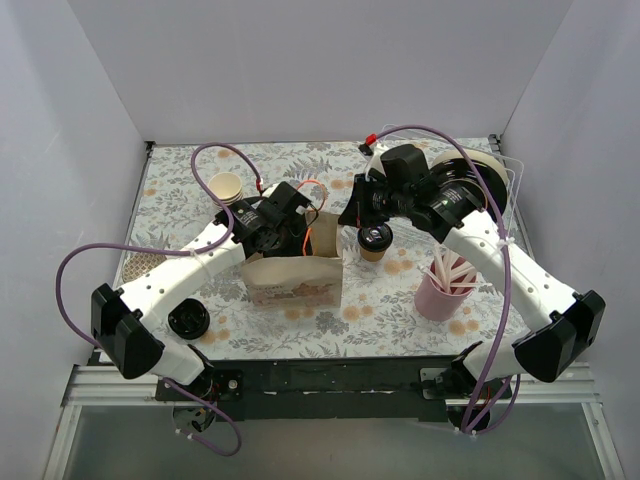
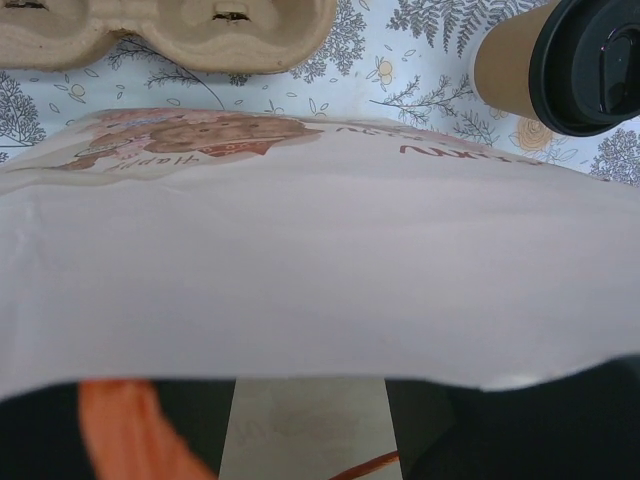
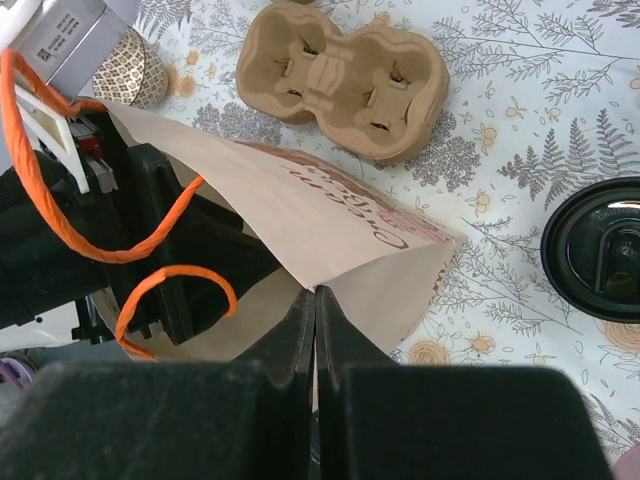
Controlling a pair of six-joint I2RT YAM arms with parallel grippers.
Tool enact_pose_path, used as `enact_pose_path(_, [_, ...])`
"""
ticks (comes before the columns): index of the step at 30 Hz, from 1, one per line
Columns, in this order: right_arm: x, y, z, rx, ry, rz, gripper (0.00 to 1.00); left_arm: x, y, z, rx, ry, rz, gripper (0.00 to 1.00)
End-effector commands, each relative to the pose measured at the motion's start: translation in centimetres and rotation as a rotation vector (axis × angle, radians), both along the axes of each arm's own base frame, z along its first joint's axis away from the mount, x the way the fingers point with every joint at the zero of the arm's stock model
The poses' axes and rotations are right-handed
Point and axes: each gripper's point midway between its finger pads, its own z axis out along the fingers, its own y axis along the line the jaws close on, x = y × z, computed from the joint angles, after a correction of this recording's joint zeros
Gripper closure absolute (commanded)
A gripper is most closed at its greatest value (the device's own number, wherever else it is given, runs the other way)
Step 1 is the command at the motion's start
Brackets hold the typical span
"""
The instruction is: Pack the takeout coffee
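The takeout coffee (image 1: 375, 240), a small brown cup with a black lid, stands upright on the floral cloth just right of the brown paper bag (image 1: 292, 275). It also shows in the left wrist view (image 2: 570, 65), and its lid (image 3: 600, 250) shows at the right edge of the right wrist view. My right gripper (image 3: 315, 292) is shut on the bag's rim at a corner fold. My left gripper (image 1: 283, 222) is at the bag's back rim. Its dark fingers (image 2: 470, 430) stand apart below the paper wall (image 2: 320, 280), with the bag's inside showing between them.
A cardboard cup carrier (image 3: 340, 75) lies behind the bag. The bag's orange handles (image 3: 60, 190) loop over the left gripper. A stack of lidless cups (image 1: 228, 188) stands back left. A pink cup of straws (image 1: 445, 285) stands right, and a loose black lid (image 1: 188, 322) lies front left.
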Motion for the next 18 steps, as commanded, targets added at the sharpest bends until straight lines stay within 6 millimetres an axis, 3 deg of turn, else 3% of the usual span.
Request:
enact_pose_path(1, [-0.4,0.1,1.7,0.049,-0.04,0.001,0.99,-0.3,-0.3,0.9,-0.038,-0.01,0.009,0.45])
enact_pose_path(9, [-0.6,-0.1,1.9,0.05,-0.048,-0.002,0.99,-1.3,-0.1,3.6,-0.097,-0.009,0.024,0.39])
enact_pose_path(14, [-0.5,-0.3,1.7,0.039,-0.045,-0.012,0.99,-1.8,0.1,8.8,-0.169,-0.063,0.016,0.37])
enact_pose_path(18, [-0.4,-0.1,1.6,0.044,-0.045,-0.007,0.99,-2.6,-1.0,13.2,-0.312,-0.124,-0.036,0.34])
